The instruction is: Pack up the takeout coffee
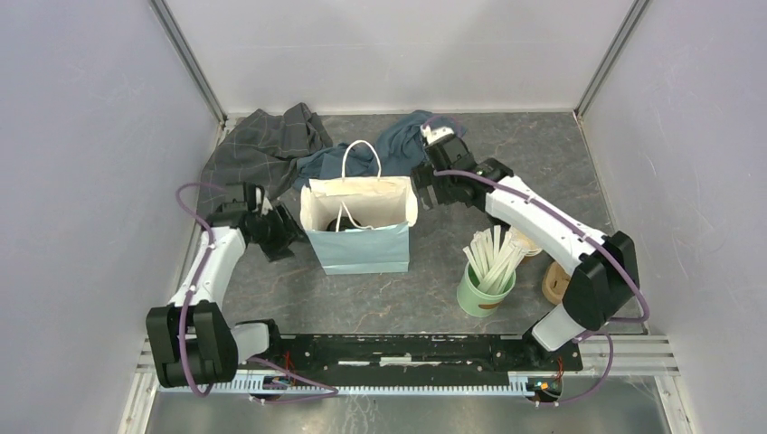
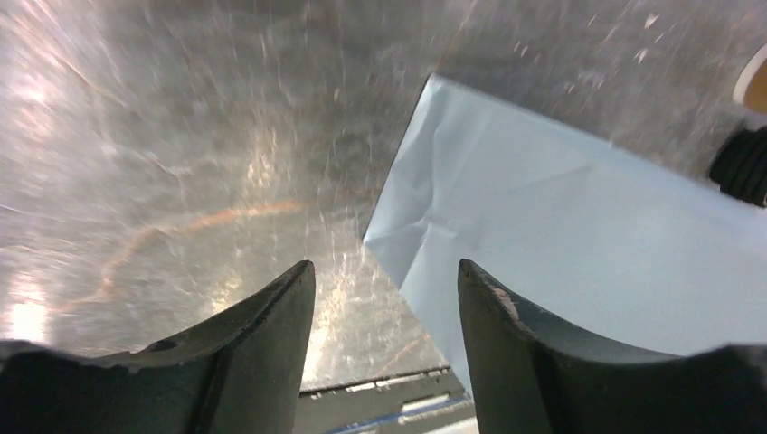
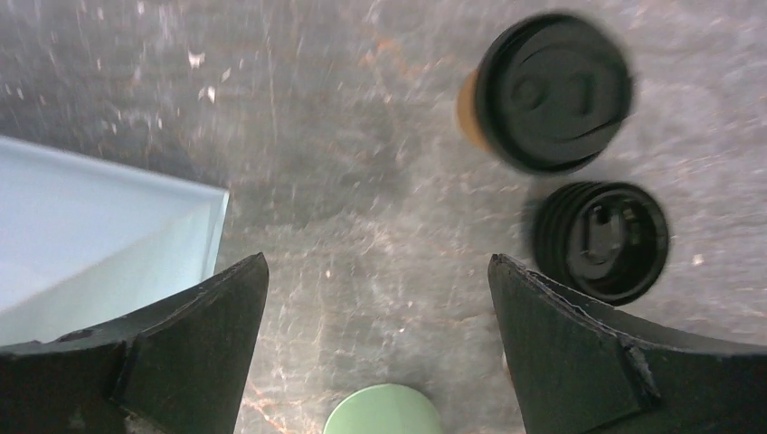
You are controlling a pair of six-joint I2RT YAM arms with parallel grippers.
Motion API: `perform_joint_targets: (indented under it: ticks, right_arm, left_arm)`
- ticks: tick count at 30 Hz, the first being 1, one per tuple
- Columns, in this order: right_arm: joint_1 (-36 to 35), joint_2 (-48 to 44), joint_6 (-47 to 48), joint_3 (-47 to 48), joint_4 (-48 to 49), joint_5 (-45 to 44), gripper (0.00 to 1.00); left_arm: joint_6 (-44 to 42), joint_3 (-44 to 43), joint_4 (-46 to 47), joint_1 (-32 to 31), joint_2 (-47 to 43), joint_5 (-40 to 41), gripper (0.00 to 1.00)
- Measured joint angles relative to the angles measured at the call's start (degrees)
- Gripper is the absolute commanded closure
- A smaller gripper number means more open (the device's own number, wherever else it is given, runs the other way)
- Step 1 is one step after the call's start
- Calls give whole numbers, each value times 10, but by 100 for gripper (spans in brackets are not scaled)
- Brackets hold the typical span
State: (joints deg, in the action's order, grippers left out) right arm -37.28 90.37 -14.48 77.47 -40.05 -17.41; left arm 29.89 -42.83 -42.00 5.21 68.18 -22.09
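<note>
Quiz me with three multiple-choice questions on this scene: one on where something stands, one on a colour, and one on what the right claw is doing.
1. Where does the green cup of wooden sticks stand, relative to the paper bag?
A) inside it
B) to its right
C) to its left

2. What colour is the outside of the paper bag?
A) light blue
B) red
C) black

3. What is the right gripper doing?
A) shut on the paper bag
B) open, holding nothing
C) shut on the green cup

Answers:
1. B, the top view shows the cup beyond the bag's right side.
2. A, its front panel is pale blue.
3. B, the right wrist view shows the fingers wide apart with nothing held between them.
</note>
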Motion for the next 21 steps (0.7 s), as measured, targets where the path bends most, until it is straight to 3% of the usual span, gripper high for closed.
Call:
perform_joint_targets:
  ticks: [8,11,16,21]
  right_arm:
    - [78,19,11,114,-26,-28,2]
    - [123,48,14,144,-34,-12,2]
    - [200,113,28,173,-48,26,2]
    - [212,143,37,173,-63,55,3]
  left_arm:
    - [-67,-127,-13,0,-2,84,15]
    - [-78,-128,-15,0,-11,85,1]
    - [-87,-127,-21,-1,-48,91,0]
    - [-88,-126,-22,-5,-64,98,1]
